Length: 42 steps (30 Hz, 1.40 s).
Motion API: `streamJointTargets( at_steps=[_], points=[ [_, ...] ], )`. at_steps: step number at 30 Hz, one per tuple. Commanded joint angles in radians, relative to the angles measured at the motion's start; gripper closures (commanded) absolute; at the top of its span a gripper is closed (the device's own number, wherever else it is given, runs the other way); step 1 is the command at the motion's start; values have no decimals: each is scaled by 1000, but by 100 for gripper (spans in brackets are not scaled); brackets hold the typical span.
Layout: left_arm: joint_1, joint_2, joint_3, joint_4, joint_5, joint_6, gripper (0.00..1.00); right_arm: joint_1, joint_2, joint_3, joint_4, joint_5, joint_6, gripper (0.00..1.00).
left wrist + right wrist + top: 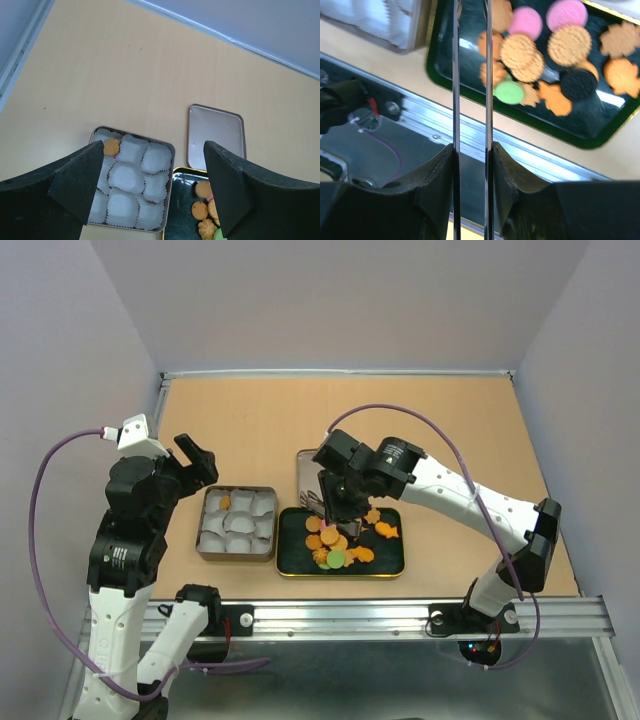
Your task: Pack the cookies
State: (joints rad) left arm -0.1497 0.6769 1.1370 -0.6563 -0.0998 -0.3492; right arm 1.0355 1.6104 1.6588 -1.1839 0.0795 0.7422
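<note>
The right claw is clenched on a pair of thin metal tongs. Its two black fingers press the blades in from either side, so the blades run nearly parallel with a narrow gap between them. The tongs point down at the left part of a dark tray. Their tips run out of the wrist view, so I cannot tell whether they pinch anything.

The cookies lie loose on that tray, some overlapping:
- two pink rounds at the far side
- tan rounds in the middle
- a black one
- a green one
- orange flower shapes to the right

From above, the right claw hangs over the heap of cookies on the tray, near the table's front edge.

The left claw is released. Its fingers stand wide apart with nothing between them. It hovers above the table, left of and above a square tin. The tin is lined with white paper cups. One orange cookie sits in its far-left cup, and the other cups in view are bare.

The tin lies just left of the tray. The left claw is above its far-left corner. A flat grey lid rests on the table just behind the tray.
</note>
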Motion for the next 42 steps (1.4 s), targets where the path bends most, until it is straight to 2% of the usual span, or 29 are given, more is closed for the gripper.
streamJointTargets(
  at_steps=[1,7,10,19,26,42],
  points=[
    [-2,1,23,23,-15,15,8,17,31,159,69,-73,-61,61],
    [-4,9,41,17,-20,13,8,46,209,421,60,-152,-107,63],
    [-4,12,56,7,-26,21,8,47,244,452,46,-147,-101,63],
    [-2,12,55,0,-37,30,8,47,80,159,27,-2,-47,58],
    [-4,26,38,18,-17,21,8,47,-26,-17,23,16,0,56],
    [-5,6,17,14,-11,18,8,47,42,-44,15,0,-27,50]
  ],
)
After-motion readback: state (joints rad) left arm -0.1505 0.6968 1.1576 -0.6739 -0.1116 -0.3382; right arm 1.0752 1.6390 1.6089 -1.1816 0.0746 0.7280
